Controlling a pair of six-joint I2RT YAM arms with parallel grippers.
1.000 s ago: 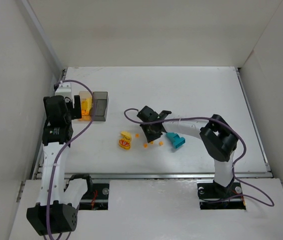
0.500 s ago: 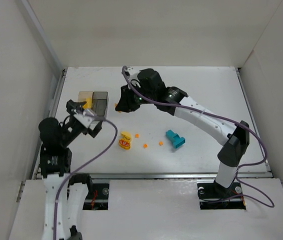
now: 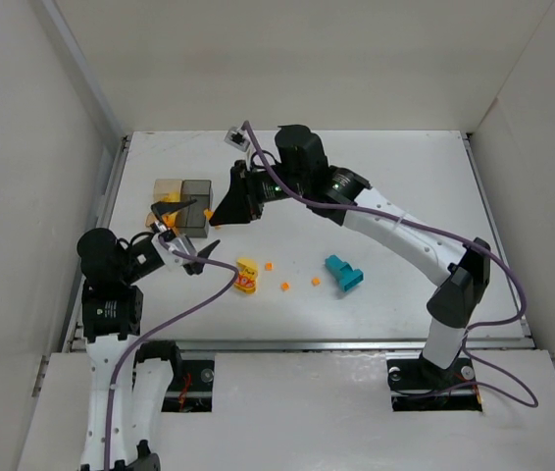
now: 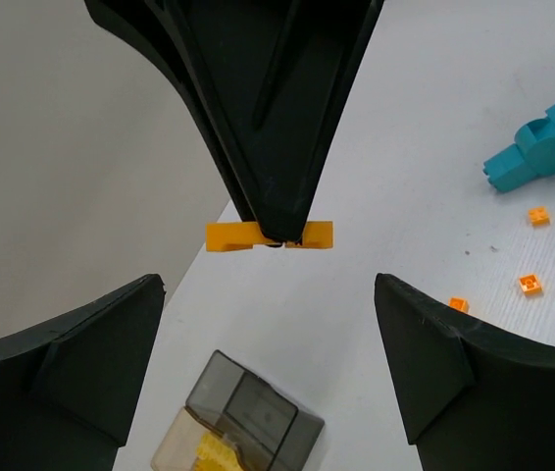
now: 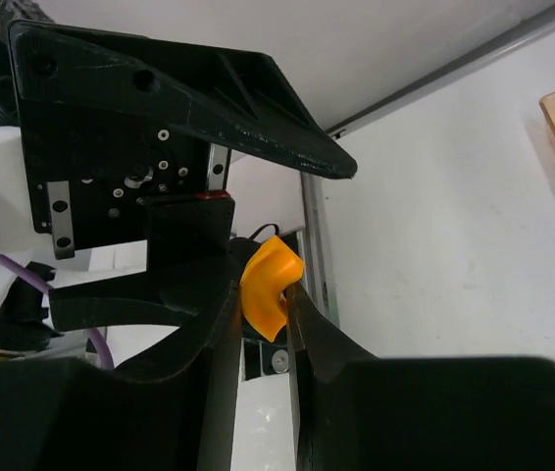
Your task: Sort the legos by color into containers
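Two right fingers (image 4: 258, 98) pinch an orange lego piece (image 4: 269, 235); the left fingers (image 4: 72, 343) stand spread wide, empty.

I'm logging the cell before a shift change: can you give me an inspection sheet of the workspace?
Surface: white table, no spills seen.
Job's things: amber box holds yellow pieces, grey box adjoining; teal block, yellow piece, three orange bits loose.
Clutter: nothing seen.
Grippers: right gripper shut on orange piece; left gripper open, empty.
Cables: purple cable along each arm.
Surroundings: white walls.
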